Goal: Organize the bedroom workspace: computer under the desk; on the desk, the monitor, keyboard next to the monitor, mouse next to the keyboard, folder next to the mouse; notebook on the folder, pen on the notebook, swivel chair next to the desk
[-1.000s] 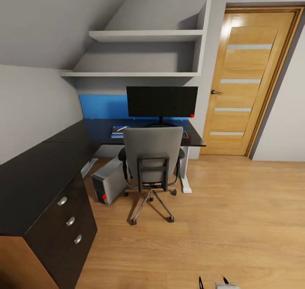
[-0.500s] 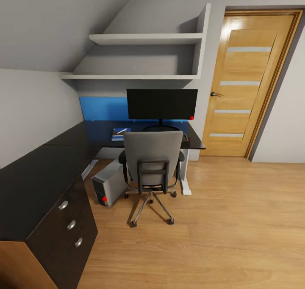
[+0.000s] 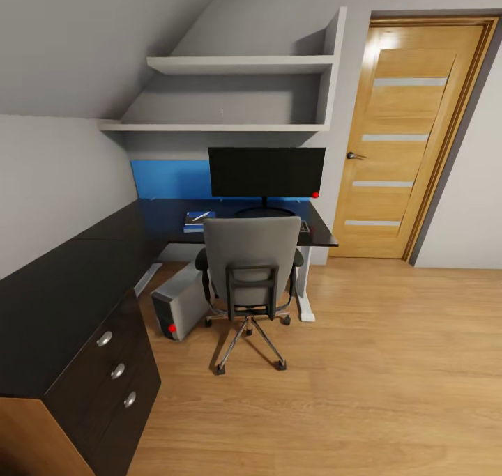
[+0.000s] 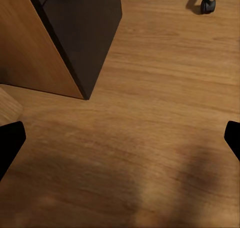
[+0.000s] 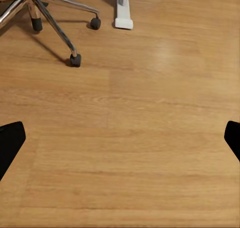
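Grey swivel chair (image 3: 251, 267) at desk (image 3: 160, 221); both hands (image 4: 120, 138) (image 5: 120, 138) spread apart, nothing held.

The swivel chair (image 3: 251, 267) blocks the desk (image 3: 174, 221) front.

A home study corner, likely an attic bedroom, sloped ceiling (image 3: 104, 37), wall shelves (image 3: 237, 63), wooden door (image 3: 411, 134), plank floor (image 3: 362, 364), black L-shaped counter (image 3: 70, 281), monitor (image 3: 266, 171), swivel chair (image 3: 249, 267), computer (image 3: 178, 309) beneath.
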{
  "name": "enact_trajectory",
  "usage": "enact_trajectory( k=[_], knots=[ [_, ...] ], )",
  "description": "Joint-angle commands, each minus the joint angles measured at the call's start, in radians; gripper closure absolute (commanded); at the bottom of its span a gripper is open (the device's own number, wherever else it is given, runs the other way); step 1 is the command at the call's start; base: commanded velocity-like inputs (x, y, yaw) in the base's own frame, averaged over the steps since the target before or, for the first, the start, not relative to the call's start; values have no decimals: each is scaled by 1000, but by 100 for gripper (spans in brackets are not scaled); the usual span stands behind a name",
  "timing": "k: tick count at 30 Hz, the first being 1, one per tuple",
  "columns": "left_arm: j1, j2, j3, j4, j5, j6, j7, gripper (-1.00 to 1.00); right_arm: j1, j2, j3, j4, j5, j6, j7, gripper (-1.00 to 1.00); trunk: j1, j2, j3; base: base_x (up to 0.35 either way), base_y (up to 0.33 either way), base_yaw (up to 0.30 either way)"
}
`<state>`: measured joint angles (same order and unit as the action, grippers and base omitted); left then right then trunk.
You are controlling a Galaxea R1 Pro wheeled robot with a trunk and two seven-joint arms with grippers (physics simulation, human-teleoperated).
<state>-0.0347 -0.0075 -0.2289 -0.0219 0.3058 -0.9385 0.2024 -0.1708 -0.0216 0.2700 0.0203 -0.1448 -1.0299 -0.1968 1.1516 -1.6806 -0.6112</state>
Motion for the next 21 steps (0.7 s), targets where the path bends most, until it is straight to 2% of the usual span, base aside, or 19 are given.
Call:
enact_trajectory(
  k=[1,6,13,21],
  knots=[
    [-1,0,-9,0,6,-2,5,-100,-1,8,8,2,-10,10,1,-100,0,0,-1,0,0,0],
    [-1,0,-9,0,6,-2,5,-100,-1,20,10,1,-10,69,3,-100,0,0,-1,0,0,0],
    [-1,0,-9,0,6,-2,5,-100,-1,21,8,1,-10,126,2,-100,0,0,-1,0,0,0],
    [-1,0,-9,0,5,-2,5,-100,-1,23,9,1,-10,155,3,-100,0,0,-1,0,0,0]
  ],
)
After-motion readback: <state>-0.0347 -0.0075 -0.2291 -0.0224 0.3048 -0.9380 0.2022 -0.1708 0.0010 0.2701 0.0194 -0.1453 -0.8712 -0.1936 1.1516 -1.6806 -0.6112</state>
